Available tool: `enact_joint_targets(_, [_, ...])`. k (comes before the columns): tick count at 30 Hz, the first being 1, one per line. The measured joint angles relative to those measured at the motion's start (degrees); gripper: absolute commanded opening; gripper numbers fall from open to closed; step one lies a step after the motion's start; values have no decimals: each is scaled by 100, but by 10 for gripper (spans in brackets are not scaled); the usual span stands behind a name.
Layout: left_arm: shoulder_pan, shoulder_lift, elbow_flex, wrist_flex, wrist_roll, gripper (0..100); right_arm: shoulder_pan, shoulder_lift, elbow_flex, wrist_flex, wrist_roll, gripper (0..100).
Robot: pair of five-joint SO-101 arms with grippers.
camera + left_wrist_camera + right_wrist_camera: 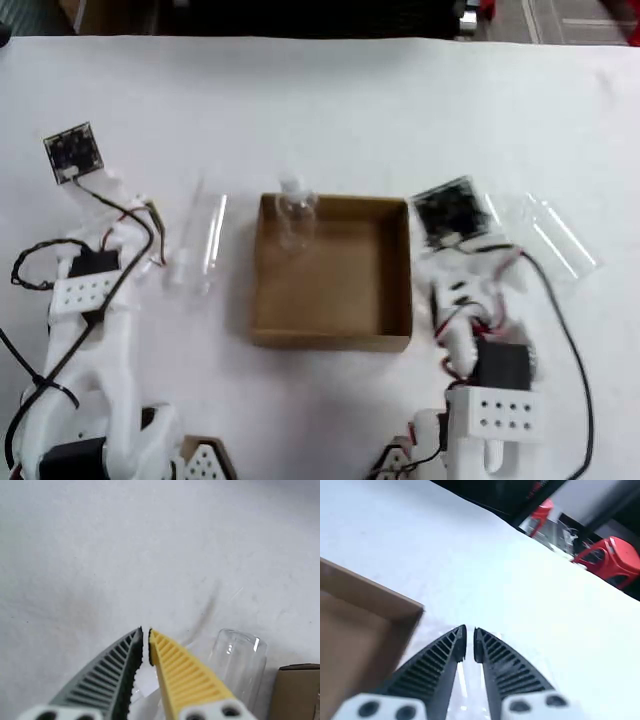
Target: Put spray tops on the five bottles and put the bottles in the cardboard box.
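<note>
While the left claw [145, 642] sits pressed together, a clear bottle [239, 660] lies just beside it, apparently untouched.

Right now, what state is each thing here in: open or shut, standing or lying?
Brown cardboard box: open-topped, one bottle inside.
Clear plastic bottle in the box: spray top on, at the far wall.
Clear plastic bottle left of the box: lying on its side.
Clear plastic bottle right of the box: lying on its side.
Left pincer: shut.
Right pincer: shut.
</note>
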Motion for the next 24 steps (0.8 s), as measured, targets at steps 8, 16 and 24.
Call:
enact_joint_targets(8, [0,0,132,-18,-229,24,2198,1196,-18,-1099,299,16])
enact_joint_targets(16, [0,0,132,-18,-246,27,3209,4193,-1864,-1248,308,19])
enact_joint_targets(24, [123,0,132,-18,-246,27,2400,7358,-6092,2215,774,159])
